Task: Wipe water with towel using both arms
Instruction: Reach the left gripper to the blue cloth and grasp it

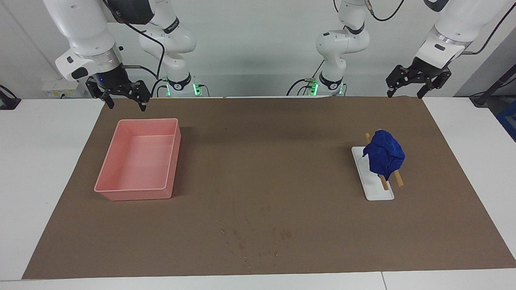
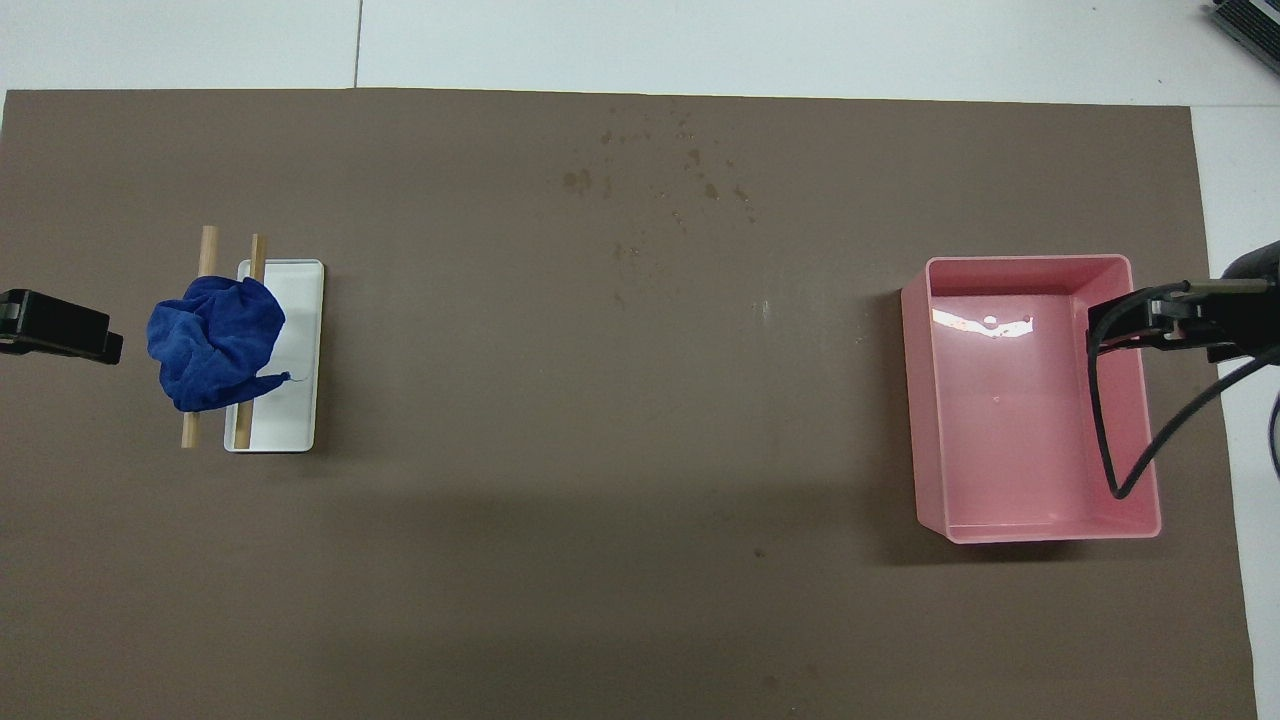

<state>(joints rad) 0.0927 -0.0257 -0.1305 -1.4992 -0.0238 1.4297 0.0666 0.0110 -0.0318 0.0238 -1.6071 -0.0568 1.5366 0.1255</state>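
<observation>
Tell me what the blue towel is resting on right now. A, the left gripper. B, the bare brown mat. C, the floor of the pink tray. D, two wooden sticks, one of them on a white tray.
D: the towel sits bunched on the two wooden sticks, one of them on the white tray, with both grippers away from it.

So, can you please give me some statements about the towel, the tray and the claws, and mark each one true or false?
1. The towel hangs over two wooden sticks. True.
2. The pink tray holds the towel. False: nothing lies in the tray.
3. The left claw grips the towel. False: it is open, up in the air.
4. Wet spots lie farther from the robots than the tray. True.
5. The right claw is open. True.
</observation>
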